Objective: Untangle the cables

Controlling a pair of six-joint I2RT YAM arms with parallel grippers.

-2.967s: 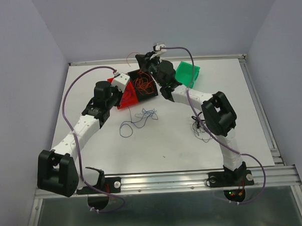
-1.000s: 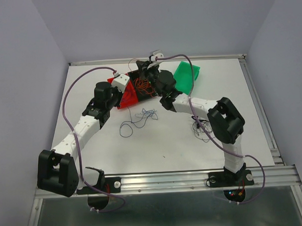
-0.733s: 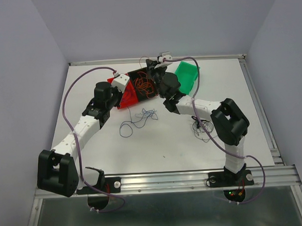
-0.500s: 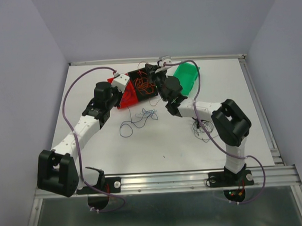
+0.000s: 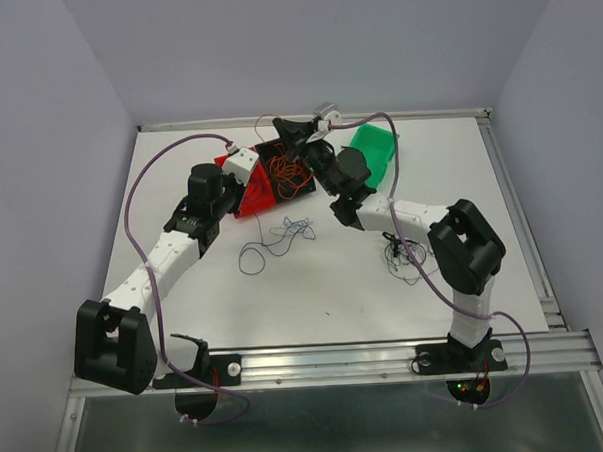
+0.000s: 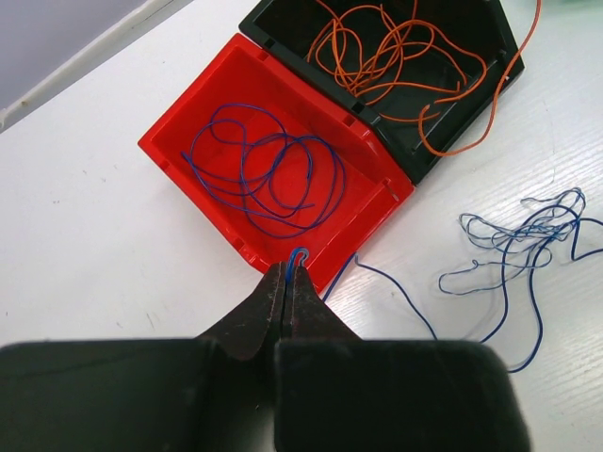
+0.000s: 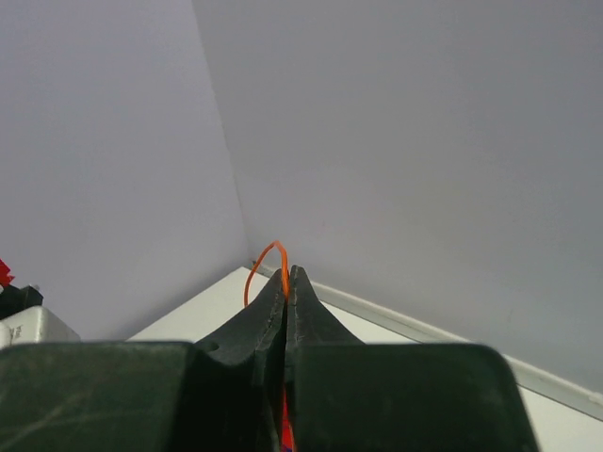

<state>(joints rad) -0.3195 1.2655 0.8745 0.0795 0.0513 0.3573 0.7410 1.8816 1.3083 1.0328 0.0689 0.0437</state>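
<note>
The cables are thin wires sorted by colour. Blue wire (image 6: 254,174) coils in the red bin (image 6: 188,122), and my left gripper (image 6: 287,268) is shut on a loop of it at the bin's near edge. Orange wires (image 6: 396,56) lie in the black bin (image 6: 476,38), one trailing over its side. My right gripper (image 7: 286,273) is raised toward the back wall, shut on an orange strand (image 7: 256,264) that arches above its tips. In the top view it (image 5: 282,125) hangs over the black bin (image 5: 289,171). Loose blue wires (image 5: 282,237) lie on the table.
A green bin (image 5: 373,148) stands tilted at the back right, behind the right arm. A small clump of black wires (image 5: 403,257) lies beside the right arm's forearm. Thick lilac arm cables loop above both arms. The table's metal rail runs along the near edge.
The right gripper has swung above the black bin and tilted up toward the back wall, still holding the orange strand; its elbow shifted right. The left arm has not moved.
</note>
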